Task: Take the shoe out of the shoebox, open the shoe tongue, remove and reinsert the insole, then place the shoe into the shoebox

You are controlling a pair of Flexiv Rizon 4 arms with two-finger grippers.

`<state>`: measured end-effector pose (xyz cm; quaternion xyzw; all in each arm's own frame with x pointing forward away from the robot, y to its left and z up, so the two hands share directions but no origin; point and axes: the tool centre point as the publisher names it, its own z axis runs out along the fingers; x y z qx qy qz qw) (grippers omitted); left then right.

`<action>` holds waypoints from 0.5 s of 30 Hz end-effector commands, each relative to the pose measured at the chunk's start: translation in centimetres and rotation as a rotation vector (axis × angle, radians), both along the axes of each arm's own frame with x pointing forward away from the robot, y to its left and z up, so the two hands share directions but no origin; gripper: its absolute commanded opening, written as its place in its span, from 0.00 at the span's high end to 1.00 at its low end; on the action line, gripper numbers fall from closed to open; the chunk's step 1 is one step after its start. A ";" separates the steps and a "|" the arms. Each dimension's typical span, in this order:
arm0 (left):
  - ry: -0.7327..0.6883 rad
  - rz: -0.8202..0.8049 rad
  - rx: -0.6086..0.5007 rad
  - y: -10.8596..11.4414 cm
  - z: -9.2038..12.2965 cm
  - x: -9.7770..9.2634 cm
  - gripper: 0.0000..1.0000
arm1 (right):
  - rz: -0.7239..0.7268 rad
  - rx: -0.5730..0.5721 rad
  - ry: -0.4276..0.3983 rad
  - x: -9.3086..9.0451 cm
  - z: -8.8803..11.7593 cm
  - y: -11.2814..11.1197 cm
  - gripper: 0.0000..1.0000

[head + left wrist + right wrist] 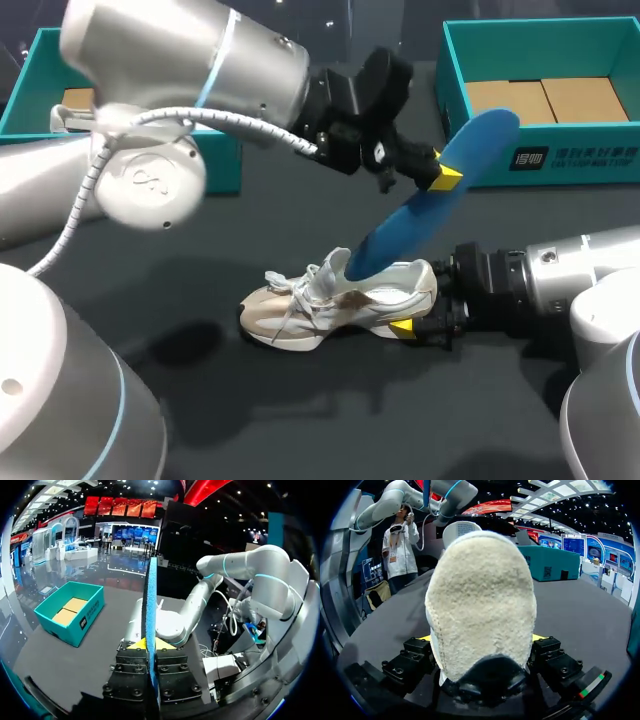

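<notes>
A beige and white sneaker (330, 298) stands on the dark table, toe to the left. My right gripper (412, 310) is at its heel, one finger on each side, shut on the shoe; in the right wrist view the fuzzy heel (480, 600) fills the space between the fingers of the right gripper (481, 639). A blue insole (440, 195) slants up in the air above the shoe's mouth toward the right. Above the shoe, my left gripper (445, 172) is shut on the insole near its upper end. In the left wrist view the insole (150, 600) stands edge-on in the left gripper (151, 645).
An open teal shoebox (455, 85) with brown card inside stands at the back right. Another teal box (30, 85) is at the back left, partly behind my left arm. In the left wrist view a teal box (87, 615) lies off to the side of the gripper.
</notes>
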<state>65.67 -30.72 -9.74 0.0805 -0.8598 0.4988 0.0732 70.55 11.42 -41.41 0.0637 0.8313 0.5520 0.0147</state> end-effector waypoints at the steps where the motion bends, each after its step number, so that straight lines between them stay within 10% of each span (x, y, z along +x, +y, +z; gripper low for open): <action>1: -0.004 0.002 -0.059 2.8 0.3 -0.1 1.00 | -0.001 -0.005 0.000 -0.1 0.1 0.0 1.00; 15: 0.137 0.084 -0.205 6.3 0.4 -4.0 1.00 | -0.001 -0.005 0.000 -0.1 0.1 0.0 1.00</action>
